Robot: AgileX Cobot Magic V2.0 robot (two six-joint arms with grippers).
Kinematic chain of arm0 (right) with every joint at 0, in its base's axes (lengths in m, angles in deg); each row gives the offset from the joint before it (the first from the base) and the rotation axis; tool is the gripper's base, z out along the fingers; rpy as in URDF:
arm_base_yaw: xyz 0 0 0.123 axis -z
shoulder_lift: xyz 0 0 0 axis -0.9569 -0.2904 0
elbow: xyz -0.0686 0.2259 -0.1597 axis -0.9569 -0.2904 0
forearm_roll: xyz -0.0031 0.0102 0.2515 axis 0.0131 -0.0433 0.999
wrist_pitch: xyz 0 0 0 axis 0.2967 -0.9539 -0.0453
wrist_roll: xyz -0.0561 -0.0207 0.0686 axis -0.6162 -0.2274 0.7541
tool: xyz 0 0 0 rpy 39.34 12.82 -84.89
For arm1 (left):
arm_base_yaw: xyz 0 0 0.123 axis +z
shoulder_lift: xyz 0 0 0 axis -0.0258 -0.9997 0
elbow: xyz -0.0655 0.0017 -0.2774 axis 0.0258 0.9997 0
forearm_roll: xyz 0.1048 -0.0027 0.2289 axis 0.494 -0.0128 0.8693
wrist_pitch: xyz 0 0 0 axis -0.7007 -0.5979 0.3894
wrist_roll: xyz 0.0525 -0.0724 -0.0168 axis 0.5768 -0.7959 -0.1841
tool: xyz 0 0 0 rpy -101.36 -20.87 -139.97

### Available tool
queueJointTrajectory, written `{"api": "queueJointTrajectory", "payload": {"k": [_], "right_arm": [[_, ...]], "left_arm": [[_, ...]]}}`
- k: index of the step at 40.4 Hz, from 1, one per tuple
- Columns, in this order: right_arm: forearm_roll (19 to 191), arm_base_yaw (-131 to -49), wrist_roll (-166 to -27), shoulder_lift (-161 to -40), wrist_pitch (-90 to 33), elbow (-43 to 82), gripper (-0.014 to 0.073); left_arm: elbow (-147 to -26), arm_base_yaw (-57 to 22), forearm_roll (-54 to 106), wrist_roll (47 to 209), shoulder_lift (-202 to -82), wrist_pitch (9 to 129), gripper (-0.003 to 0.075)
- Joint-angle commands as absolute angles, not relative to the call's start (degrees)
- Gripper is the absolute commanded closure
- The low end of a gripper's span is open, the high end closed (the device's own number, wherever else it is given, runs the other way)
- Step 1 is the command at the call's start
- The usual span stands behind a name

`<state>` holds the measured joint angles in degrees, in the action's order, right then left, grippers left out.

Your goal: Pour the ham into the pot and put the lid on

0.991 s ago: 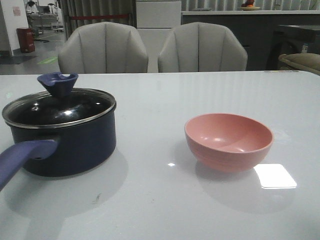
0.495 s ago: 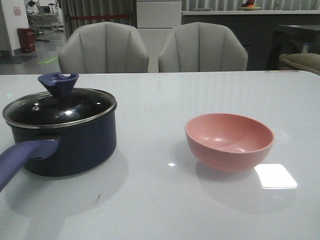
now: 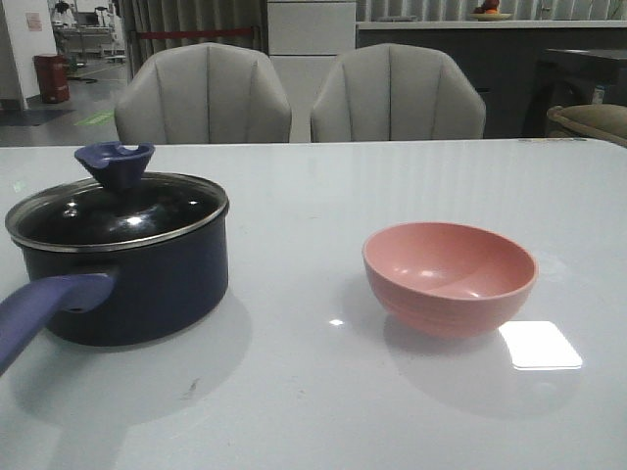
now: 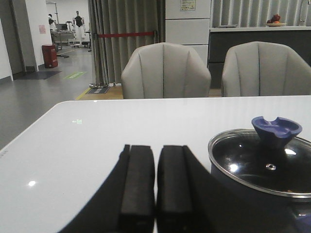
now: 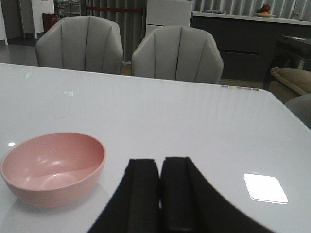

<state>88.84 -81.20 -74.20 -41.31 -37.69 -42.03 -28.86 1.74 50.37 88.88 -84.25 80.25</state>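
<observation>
The dark blue pot point(image 3: 137, 284) stands at the table's left, its lighter handle point(image 3: 39, 308) pointing toward the front left. The glass lid point(image 3: 118, 211) sits flat on the pot's rim, blue knob point(image 3: 115, 162) up. The lid point(image 4: 262, 165) also shows in the left wrist view, close beside my left gripper point(image 4: 155, 150), which is shut and holds nothing. To the right stands a pink bowl point(image 3: 449, 274) whose visible inside is bare. My right gripper point(image 5: 160, 162) is shut and empty beside the bowl point(image 5: 53, 167). The ham is out of view. Neither gripper shows in the front view.
Two grey chairs point(image 3: 203, 93) point(image 3: 397, 93) stand behind the table's far edge. A bright square reflection point(image 3: 539, 345) lies on the white tabletop point(image 3: 313, 392) near the bowl. A dark counter point(image 3: 490, 59) runs along the back.
</observation>
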Motion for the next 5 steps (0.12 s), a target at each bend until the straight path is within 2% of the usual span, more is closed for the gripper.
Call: {"api": "queueJointTrajectory", "payload": {"k": [1,5], "right_arm": [[89.03,-80.89,-74.20,-40.17,-42.75,-41.79,0.0447],[89.03,-80.89,-74.20,-40.17,-42.75,-41.79,0.0447]], "left_arm": [[-27.58,1.66,50.34,88.94,-83.19,84.79,0.0607],[-27.58,1.66,50.34,88.94,-83.19,84.79,0.0607]]}}
